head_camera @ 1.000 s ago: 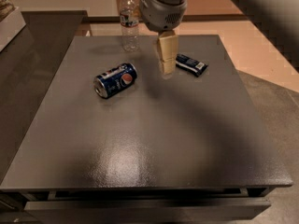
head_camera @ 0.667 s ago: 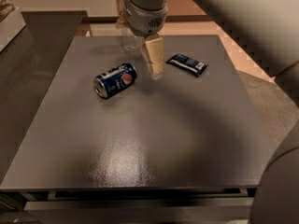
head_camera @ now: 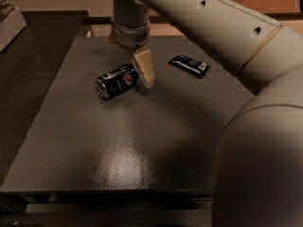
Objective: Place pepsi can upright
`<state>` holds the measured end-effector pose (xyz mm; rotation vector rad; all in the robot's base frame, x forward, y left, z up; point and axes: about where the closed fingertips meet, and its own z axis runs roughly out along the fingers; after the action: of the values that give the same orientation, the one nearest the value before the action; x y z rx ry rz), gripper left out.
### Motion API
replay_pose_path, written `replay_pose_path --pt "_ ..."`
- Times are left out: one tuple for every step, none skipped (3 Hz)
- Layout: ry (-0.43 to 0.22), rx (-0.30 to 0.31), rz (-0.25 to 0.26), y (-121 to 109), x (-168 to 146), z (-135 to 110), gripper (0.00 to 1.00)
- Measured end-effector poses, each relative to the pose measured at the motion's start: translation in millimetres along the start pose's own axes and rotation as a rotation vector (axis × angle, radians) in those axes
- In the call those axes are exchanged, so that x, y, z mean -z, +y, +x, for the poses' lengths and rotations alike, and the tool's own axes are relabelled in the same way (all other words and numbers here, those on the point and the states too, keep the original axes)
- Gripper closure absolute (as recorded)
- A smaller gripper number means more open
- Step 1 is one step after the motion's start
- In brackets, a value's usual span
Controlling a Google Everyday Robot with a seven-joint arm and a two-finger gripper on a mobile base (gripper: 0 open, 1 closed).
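My gripper (head_camera: 146,77) hangs low over the table (head_camera: 142,145), pointing down. Whether it's spread or closed, I cannot tell. Just beside it lies the pepsi can (head_camera: 116,81), on its side, so close I can't say if we're touching. I'd call this the approach, with the grasp not yet made. Next I'd need to straddle the can's body, clamp on, then tip it onto one end. The snack packet (head_camera: 189,65) lies well apart on my opposite side, no obstacle.
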<state>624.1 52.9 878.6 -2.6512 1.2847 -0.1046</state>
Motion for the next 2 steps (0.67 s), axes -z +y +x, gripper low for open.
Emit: replay_pose_path --pt "0.010 0.036 -0.046 2.2 -20.1 0.2 0.00" --pt "0.015 0.059 -0.086 7.1 -29.5 -2.2 0.00"
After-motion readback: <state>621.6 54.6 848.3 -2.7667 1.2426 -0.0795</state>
